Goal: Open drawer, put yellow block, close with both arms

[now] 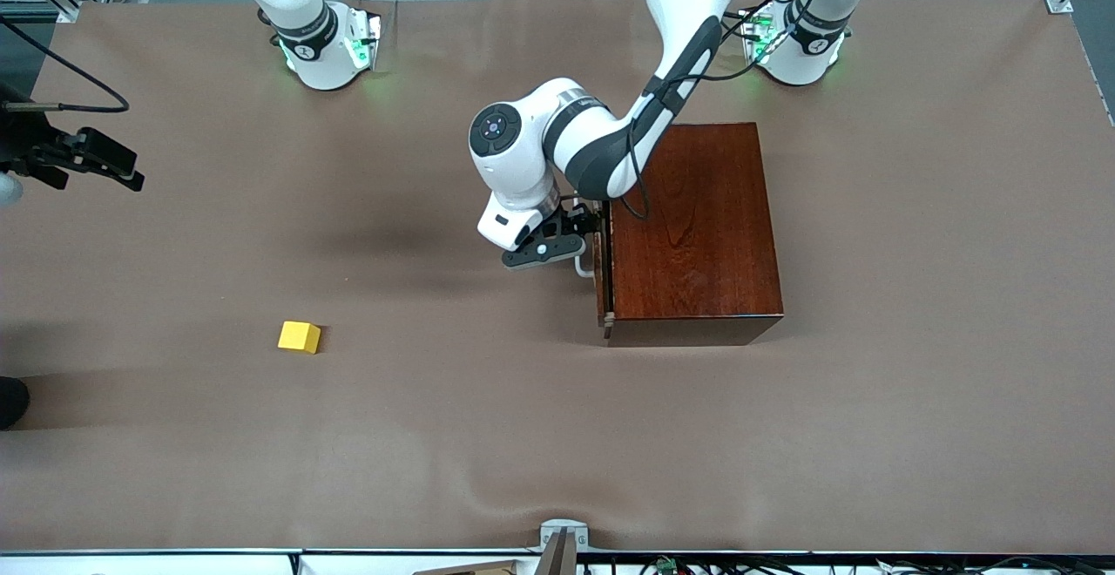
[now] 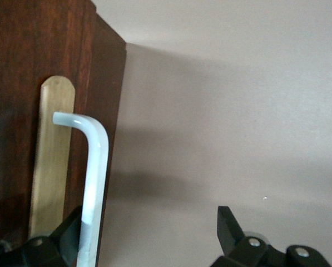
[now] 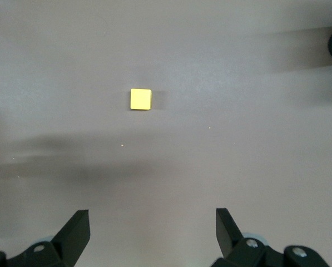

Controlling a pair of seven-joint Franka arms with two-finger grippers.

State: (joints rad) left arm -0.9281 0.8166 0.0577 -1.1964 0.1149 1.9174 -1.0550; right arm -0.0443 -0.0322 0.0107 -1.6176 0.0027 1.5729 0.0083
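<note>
The left gripper, centre frame in the front view, sits at the drawer front, fingers spread, one beside the white handle, not yet clamping it. The drawer looks slightly open in its dark wooden box. The right gripper, at the frame's left edge, waits high over the table with fingers spread wide, holding nothing. The yellow block lies lower left, well apart from the box.

Risk, as a judgement: if the fingers close off the handle they may slip, and a skewed pull could drag the whole box.

A brown cloth covers the table; grey floor shows along the top edge.
</note>
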